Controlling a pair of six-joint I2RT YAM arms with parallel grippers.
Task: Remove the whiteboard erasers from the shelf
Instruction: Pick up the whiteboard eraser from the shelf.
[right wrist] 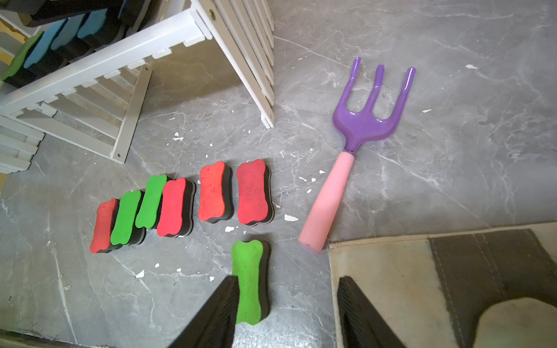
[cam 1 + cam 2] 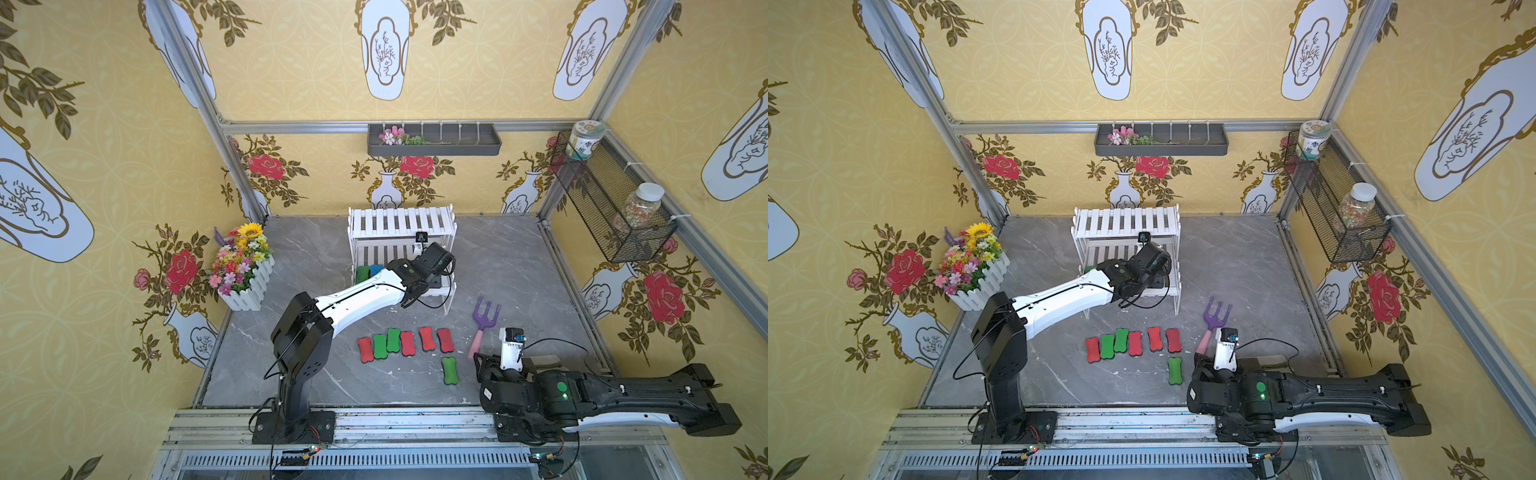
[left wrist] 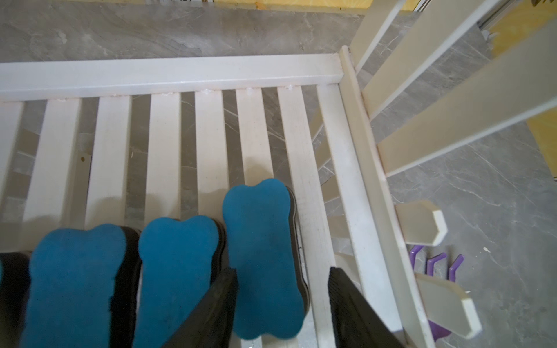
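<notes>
The white slatted shelf (image 2: pixel 399 222) stands at the back of the table. On its lower tier lie blue whiteboard erasers (image 3: pixel 177 271) side by side, and a green one (image 2: pixel 363 272) shows at the row's end. My left gripper (image 3: pixel 282 270) is open and straddles the end blue eraser (image 3: pixel 265 241). One finger touches its edge; the other stands a slat's width off. Several red and green erasers (image 1: pixel 180 208) lie in a row on the table, and a lone green eraser (image 1: pixel 250 280) lies nearer. My right gripper (image 1: pixel 287 278) hangs open beside that one, holding nothing.
A purple garden fork with a pink handle (image 2: pixel 484 328) lies right of the eraser row. A flower box (image 2: pixel 241 266) stands at the left. A dark wall tray (image 2: pixel 434 141) and a black wire basket (image 2: pixel 611 203) with jars hang on the walls. A pale mat (image 1: pixel 391 271) lies under my right gripper.
</notes>
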